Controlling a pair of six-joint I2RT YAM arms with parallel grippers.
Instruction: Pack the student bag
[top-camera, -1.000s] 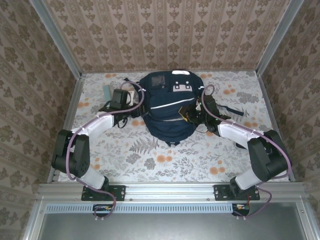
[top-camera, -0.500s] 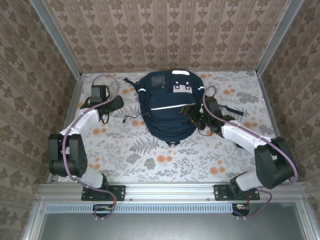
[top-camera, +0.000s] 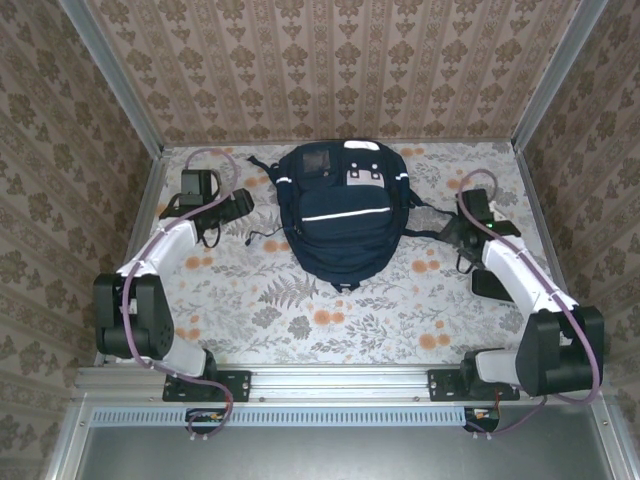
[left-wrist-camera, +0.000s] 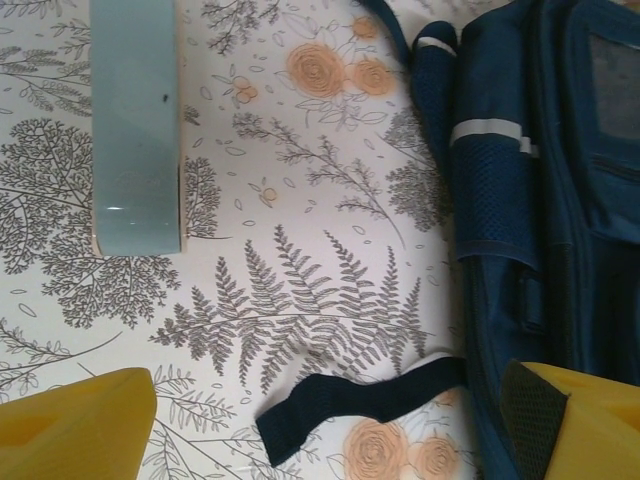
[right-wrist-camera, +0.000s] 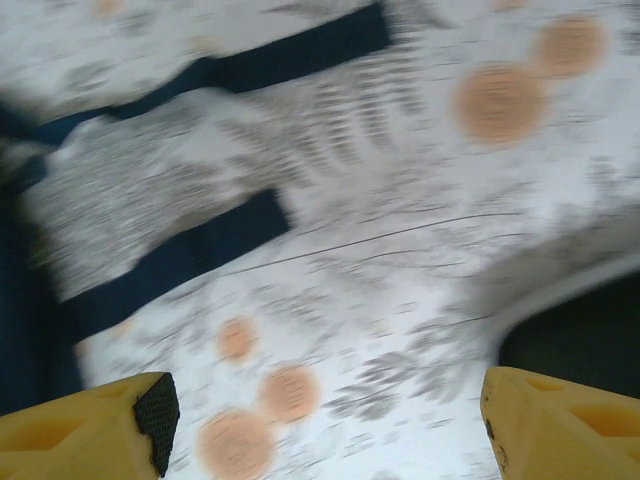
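The student bag (top-camera: 340, 215) is a large navy backpack with white stripes, lying flat in the middle of the table. Its side (left-wrist-camera: 560, 200) shows at the right of the left wrist view, with a loose dark strap (left-wrist-camera: 360, 400) on the cloth. My left gripper (top-camera: 238, 205) hovers to the bag's left. It stands open (left-wrist-camera: 325, 440) over the strap, holding nothing. My right gripper (top-camera: 450, 233) is off the bag's right side, open (right-wrist-camera: 320, 425) and empty above the cloth. Two dark straps (right-wrist-camera: 180, 260) trail in that blurred view.
A pale blue flat block (left-wrist-camera: 135, 120) lies on the floral cloth left of the bag. A small flat black case (top-camera: 490, 283) rests beside the right forearm, and its dark edge (right-wrist-camera: 580, 335) shows by my right fingers. Patterned walls enclose the table on three sides.
My right gripper has pulled away from the bag's right side, out to the right. The left arm swung from beside the bag to the back left, then held nearly still.
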